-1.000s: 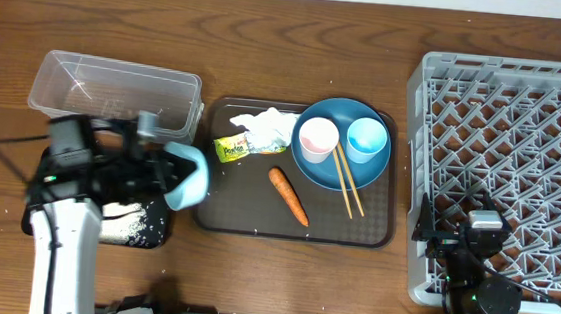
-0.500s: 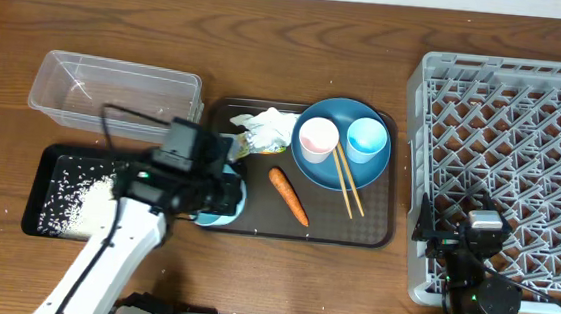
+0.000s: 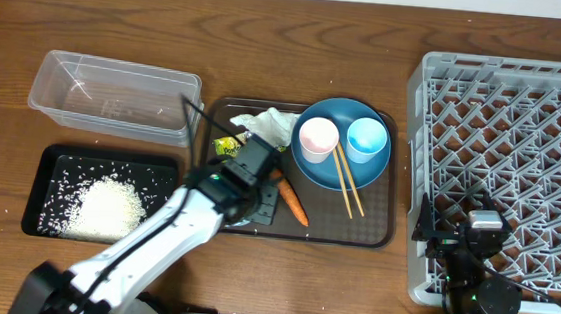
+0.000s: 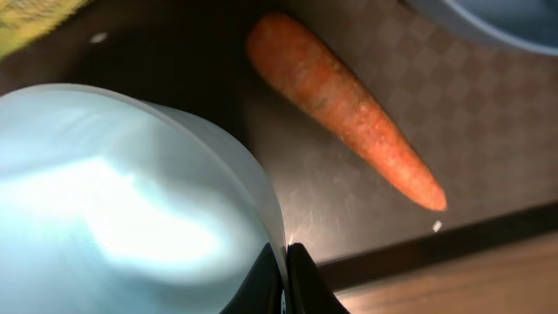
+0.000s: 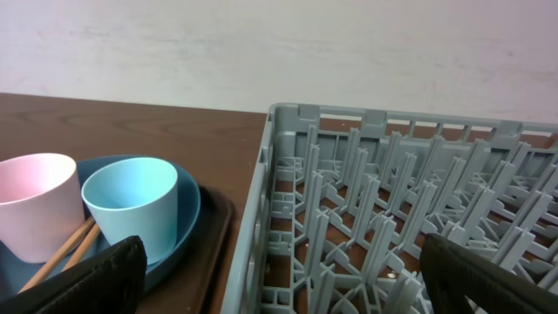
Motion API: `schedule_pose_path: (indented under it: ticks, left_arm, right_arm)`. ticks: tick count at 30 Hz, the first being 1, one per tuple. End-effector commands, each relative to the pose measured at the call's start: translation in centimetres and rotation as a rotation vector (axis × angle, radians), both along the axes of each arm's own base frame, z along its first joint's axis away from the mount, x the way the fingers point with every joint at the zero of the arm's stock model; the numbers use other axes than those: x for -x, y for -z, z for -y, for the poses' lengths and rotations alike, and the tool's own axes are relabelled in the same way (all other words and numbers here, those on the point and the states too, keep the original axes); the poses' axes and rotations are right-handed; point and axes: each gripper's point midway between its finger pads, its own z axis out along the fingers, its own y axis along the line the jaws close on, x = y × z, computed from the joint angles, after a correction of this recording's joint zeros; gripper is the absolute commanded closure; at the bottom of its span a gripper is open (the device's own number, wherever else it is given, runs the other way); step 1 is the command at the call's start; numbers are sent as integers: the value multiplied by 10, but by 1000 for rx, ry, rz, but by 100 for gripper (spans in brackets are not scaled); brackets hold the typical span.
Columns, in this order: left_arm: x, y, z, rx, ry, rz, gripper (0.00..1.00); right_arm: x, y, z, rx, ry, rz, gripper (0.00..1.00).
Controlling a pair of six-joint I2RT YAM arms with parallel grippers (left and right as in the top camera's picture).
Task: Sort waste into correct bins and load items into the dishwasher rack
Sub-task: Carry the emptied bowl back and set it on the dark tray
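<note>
Wooden table (image 3: 270, 36), yellow-green wrapper (image 3: 226, 145), print unreadable; left hand (image 4: 285, 277) clamping blue bowl (image 4: 131, 201)

Dark brown serving tray (image 3: 330, 227) — resting on wooden table (image 3: 270, 36).

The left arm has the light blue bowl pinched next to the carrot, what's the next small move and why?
Probably lower the light blue bowl a little and release it on the brown serving tray. The left end effector is shut on its rim, the rice lies in the black tray, and the carrot sits close beside, so setting the bowl down left of it likely avoids nudging it.
</note>
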Motion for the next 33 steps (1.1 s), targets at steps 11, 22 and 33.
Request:
schedule_pose_path:
  ticks: [11,22,33]
  left_arm:
    - [-7,29,-18,-355,-65,171,94]
    - [-21,-37,-28,-506,-52,498,94]
    - [-21,-59,-33,-549,10,560,94]
  right_arm:
    - [0,2,0,4,-1,-5,1]
    - [0,2,0,4,-1,-5,1]
    - [0,2,0,4,-1,-5,1]
